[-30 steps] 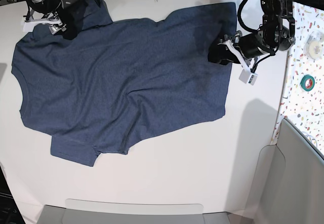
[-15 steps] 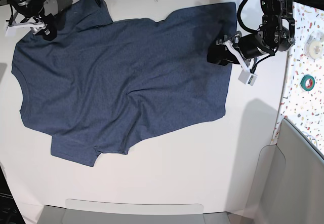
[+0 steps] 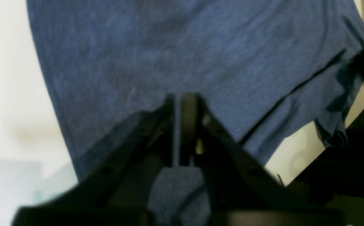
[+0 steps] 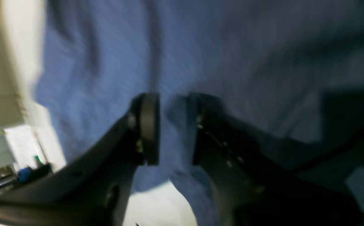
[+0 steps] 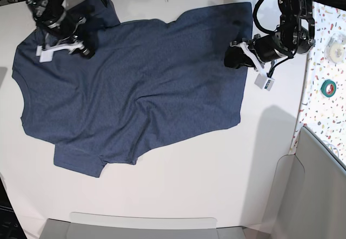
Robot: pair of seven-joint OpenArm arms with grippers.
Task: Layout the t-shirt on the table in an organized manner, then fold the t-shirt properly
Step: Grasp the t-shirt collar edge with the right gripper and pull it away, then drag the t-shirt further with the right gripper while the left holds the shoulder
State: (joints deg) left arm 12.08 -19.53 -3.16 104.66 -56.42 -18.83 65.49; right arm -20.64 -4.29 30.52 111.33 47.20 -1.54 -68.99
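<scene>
The dark navy t-shirt [image 5: 135, 87] lies spread and wrinkled on the white table [image 5: 189, 185], with one sleeve at the back left and another near the front left. My left gripper [image 5: 230, 59] hovers at the shirt's right edge. In the left wrist view it [image 3: 178, 100] is shut, and the cloth [image 3: 175, 185] lies flat beyond the jaws. My right gripper [image 5: 86, 51] is above the shirt by the back-left sleeve. The blurred right wrist view shows this gripper [image 4: 172, 103] narrowly open over the fabric [image 4: 200, 47]; no cloth is pinched.
A speckled surface [image 5: 324, 114] runs along the right side, holding a green tape roll [image 5: 328, 87] and a white roll [image 5: 336, 50]. A grey panel [image 5: 319, 196] stands at the front right, and a grey tray edge [image 5: 143, 223] lies along the front. Cables hang at the back.
My right arm swung out past the back-left corner, then came back above the shirt beside the sleeve, its jaws narrowing. My left gripper stayed at the right edge and closed.
</scene>
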